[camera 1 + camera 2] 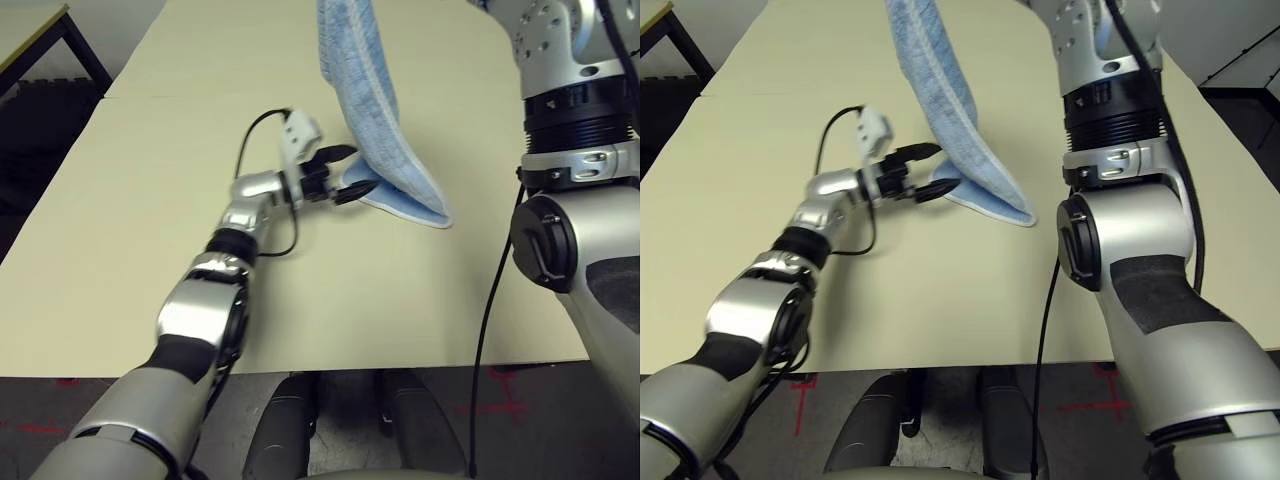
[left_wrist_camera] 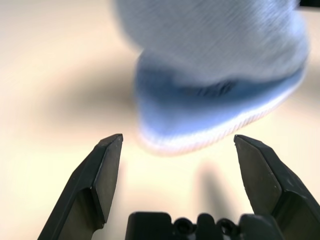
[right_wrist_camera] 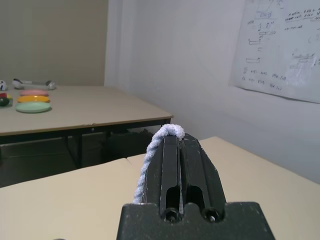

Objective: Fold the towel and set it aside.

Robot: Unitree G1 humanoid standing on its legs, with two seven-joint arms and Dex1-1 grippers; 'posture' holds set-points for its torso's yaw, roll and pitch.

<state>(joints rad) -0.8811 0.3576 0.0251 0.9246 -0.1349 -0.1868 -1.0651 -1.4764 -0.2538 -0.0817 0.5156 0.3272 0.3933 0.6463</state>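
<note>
One light-blue terry towel (image 1: 372, 100) hangs from my shut right claw (image 3: 181, 142), clearing wide-open, empty left claw (image 2: 179, 142).

Towel (image 1: 385, 120) beside open left claw (image 1: 352, 174)

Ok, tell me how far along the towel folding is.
Already done: the right gripper is shut on the towel's edge, lifting the towel. In hand: the left gripper stands open beside the lower end, which bends under itself on the table. Left: finishing the fold, then setting the towel aside.
</note>
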